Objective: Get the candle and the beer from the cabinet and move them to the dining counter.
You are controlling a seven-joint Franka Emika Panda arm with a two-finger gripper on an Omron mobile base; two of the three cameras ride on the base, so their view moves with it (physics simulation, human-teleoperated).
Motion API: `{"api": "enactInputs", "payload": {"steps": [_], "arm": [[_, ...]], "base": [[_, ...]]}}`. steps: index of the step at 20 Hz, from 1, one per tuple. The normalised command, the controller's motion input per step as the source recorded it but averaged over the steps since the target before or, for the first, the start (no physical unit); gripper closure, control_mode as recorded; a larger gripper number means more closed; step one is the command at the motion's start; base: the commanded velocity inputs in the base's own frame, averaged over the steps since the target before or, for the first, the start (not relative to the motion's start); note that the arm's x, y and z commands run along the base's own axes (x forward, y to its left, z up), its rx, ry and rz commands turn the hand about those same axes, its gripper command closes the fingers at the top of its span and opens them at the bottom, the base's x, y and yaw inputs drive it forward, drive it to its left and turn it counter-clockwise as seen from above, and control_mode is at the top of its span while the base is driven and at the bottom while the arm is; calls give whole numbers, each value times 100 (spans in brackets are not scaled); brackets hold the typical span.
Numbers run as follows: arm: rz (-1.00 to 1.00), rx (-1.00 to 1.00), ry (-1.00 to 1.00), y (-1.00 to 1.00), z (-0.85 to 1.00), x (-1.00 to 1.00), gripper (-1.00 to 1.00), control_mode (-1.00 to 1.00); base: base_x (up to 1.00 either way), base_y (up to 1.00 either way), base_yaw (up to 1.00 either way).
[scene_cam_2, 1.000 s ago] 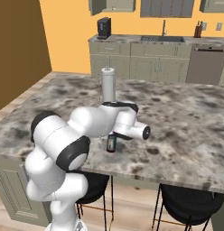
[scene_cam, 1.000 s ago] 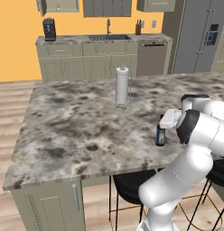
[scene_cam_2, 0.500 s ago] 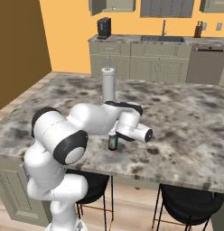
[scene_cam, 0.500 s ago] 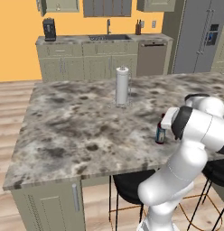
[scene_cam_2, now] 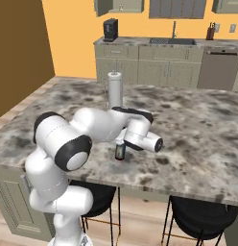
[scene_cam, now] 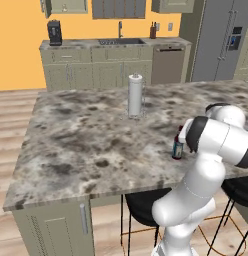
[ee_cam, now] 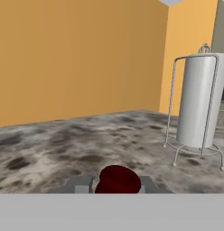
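Observation:
The beer (scene_cam_2: 120, 152), a small dark brown bottle with a red cap, stands upright on the dining counter (scene_cam_2: 197, 125) near its front edge. My gripper (scene_cam_2: 122, 142) comes down over the bottle's top and is open around its neck. In the hand view the red cap of the beer (ee_cam: 117, 179) sits between the two fingertips of the gripper (ee_cam: 117, 184). From the left base view the beer (scene_cam: 177, 149) shows just left of my forearm, on the dining counter (scene_cam: 86, 130). The candle is out of view.
A tall white paper-towel roll (scene_cam: 135, 95) in a wire stand rises mid-counter, behind the bottle. Black stools (scene_cam_2: 200, 218) stand under the front edge. The wall counter with sink (scene_cam: 120, 42) and coffee machine (scene_cam: 54, 32) lies beyond, upper cabinets (scene_cam: 68, 6) above it.
The arm's forearm has risen slightly. The beer stays at the same spot on the counter.

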Motion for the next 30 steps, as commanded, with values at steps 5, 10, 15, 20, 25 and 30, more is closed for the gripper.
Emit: {"api": "enactInputs", "payload": {"steps": [5,10,15,20,25,30], "arm": [[0,0,0,0,0,0,-100,-100],[0,0,0,0,0,0,-100,-100],[0,0,-2,0,28,-1,-100,-100],[0,0,-1,1,59,-26,-100,-100],[0,-1,2,30,72,-9,-100,-100],[-6,-1,13,40,84,-5,-100,-100]], "base": [[0,0,0],[0,0,0],[0,0,0],[0,0,0],[0,0,0],[0,0,0]]}}
